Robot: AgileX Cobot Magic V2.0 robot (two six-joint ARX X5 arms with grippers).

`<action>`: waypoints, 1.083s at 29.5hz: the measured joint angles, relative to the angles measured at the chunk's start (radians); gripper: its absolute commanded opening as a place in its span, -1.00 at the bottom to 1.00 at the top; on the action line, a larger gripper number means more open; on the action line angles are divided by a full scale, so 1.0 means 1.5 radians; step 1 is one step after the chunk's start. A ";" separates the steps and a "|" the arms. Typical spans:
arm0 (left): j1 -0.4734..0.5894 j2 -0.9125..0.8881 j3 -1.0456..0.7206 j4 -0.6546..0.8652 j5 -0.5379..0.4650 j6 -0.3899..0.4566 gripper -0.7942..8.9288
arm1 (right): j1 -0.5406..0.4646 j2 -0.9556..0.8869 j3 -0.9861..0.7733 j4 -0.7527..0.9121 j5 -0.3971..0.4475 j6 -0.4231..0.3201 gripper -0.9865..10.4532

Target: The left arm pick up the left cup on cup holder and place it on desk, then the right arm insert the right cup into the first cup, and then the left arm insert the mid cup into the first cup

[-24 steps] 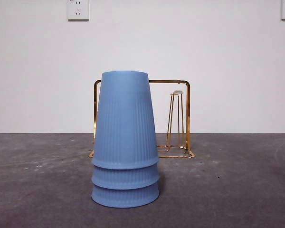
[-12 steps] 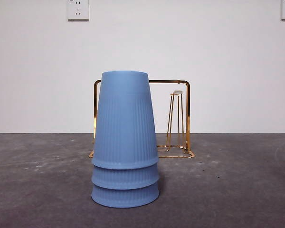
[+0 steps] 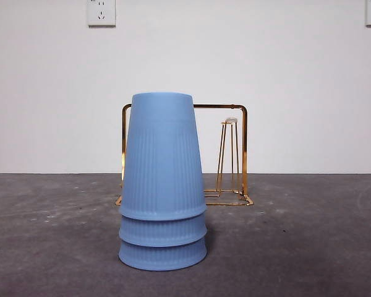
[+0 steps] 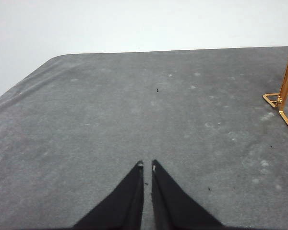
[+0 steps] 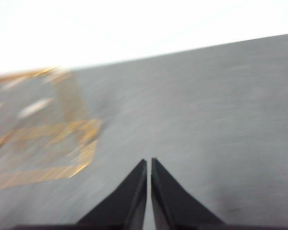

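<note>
Three blue cups (image 3: pixel 162 185) stood nested upside down on the tabletop (image 3: pixel 297 247), in front of the emptied cup holder (image 3: pixel 233 154). Both grippers, left (image 4: pixel 147 166) and right (image 5: pixel 148 161), hung empty with fingers together, so only keeping clear remained.

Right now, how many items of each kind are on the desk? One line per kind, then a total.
Blue cups: 3, nested upside down in one stack on the desk
Gold wire cup holder: 1, standing behind the stack, no cup on it
Total: 4
</note>
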 measured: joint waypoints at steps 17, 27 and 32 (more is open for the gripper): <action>0.000 0.000 0.000 0.000 0.000 0.000 -0.79 | -0.204 -0.202 -0.219 0.139 -0.132 -0.137 -0.81; 0.000 0.000 0.000 0.000 0.000 0.000 -0.79 | -0.204 -0.238 -0.302 0.139 -0.163 -0.166 -0.81; 0.000 0.000 0.000 0.000 0.000 0.000 -0.79 | -0.204 -0.242 -0.301 0.117 -0.181 -0.165 -0.81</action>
